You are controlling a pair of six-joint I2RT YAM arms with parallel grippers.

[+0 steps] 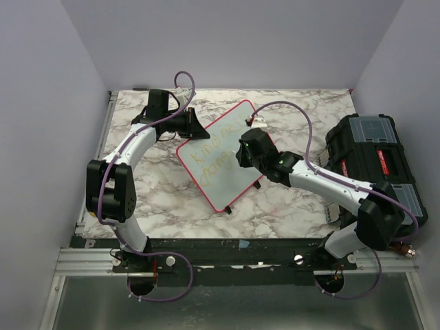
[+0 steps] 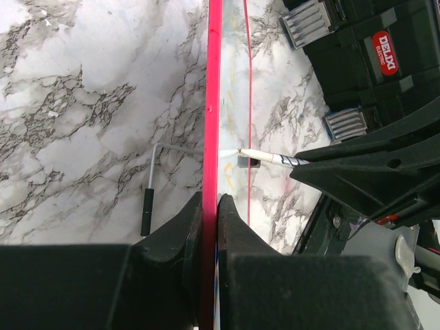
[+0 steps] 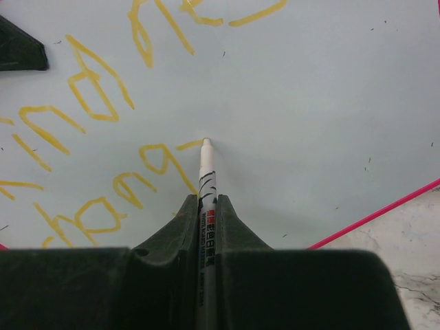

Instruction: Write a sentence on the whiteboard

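The whiteboard (image 1: 230, 182), white with a pinkish-red frame, lies slantwise at the middle of the marble table. My left gripper (image 1: 194, 126) is shut on its far-left edge. In the left wrist view the red frame (image 2: 214, 103) runs straight between the closed fingers of that gripper (image 2: 211, 206). My right gripper (image 1: 244, 148) hovers over the board, shut on a white marker (image 3: 206, 179) whose tip touches the white surface (image 3: 309, 103). The sentence (image 3: 96, 96) is two lines of yellow letters (image 1: 210, 155); the tip rests at the end of the lower line. The marker (image 2: 265, 158) also shows from the side.
A black toolbox (image 1: 375, 161) with clear lids stands at the table's right edge and shows as well in the left wrist view (image 2: 364, 62). A thin metal leg with a black tip (image 2: 148, 206) sticks out from under the board. Pale walls enclose the table on three sides.
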